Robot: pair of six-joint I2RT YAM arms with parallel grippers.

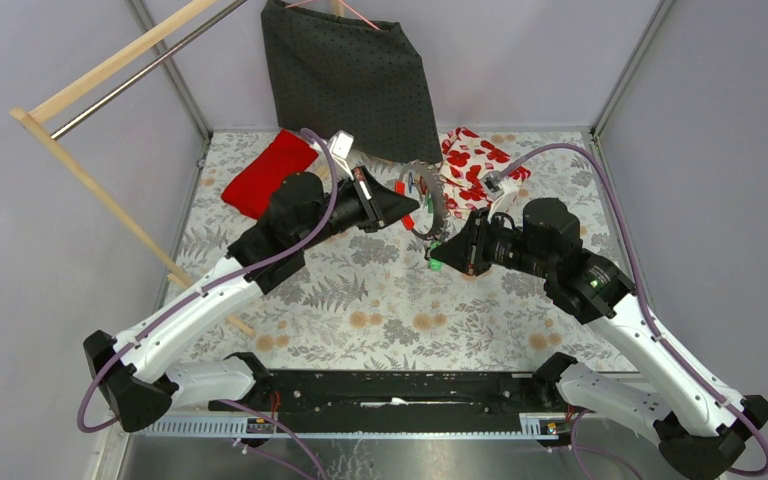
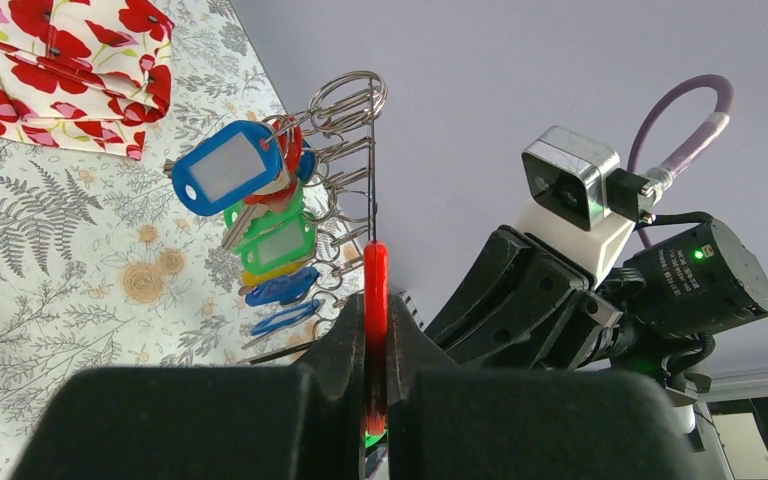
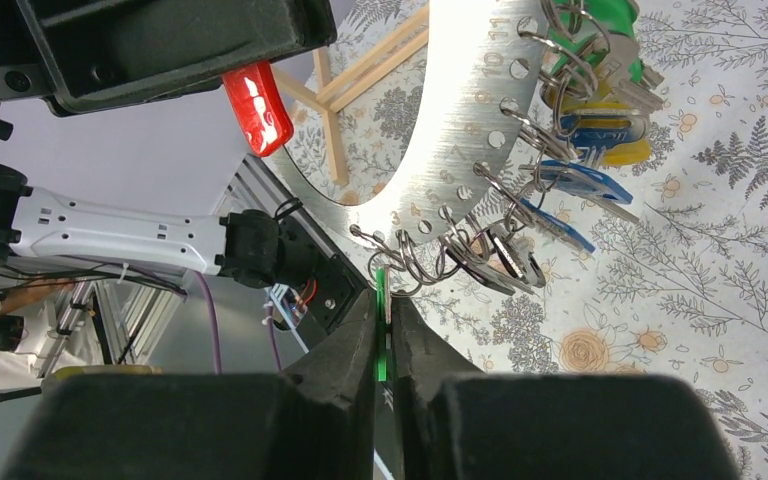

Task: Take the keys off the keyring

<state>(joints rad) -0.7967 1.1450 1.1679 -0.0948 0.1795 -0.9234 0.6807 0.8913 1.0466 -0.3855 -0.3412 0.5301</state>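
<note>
The left jaws are clamped on the red section (image 2: 376,300) of the keyring (image 3: 460,130), which shows at the bottom centre of the left wrist view. From there the ring rises edge-on as a thin line. In the top view it sits just above the middle of the frame, held up between the two arms. Its lower edge is clear of the desk (image 1: 360,300).

In the right wrist view the ring is a bright silvery band with a row of numbered holes, curving through the upper centre. The keys (image 2: 275,240) hang from small wire loops threaded through those holes. Their blue, green, yellow and red plastic heads are bunched together left of the ring in the left wrist view, and in the upper right of the right wrist view.

The right jaws are closed on a green key tag (image 3: 382,340), seen edge-on at the bottom centre of that view, just below the ring's lower rim. A wire loop on the ring sits just above the fingertips.

The desk has a pale floral cover. On it lie a red cloth (image 1: 270,172) at upper left and a poppy-print cloth (image 1: 475,160) right of the ring. A dark dotted cloth (image 1: 350,75) hangs at top centre. A wooden rack (image 1: 110,65) leans at upper left.
</note>
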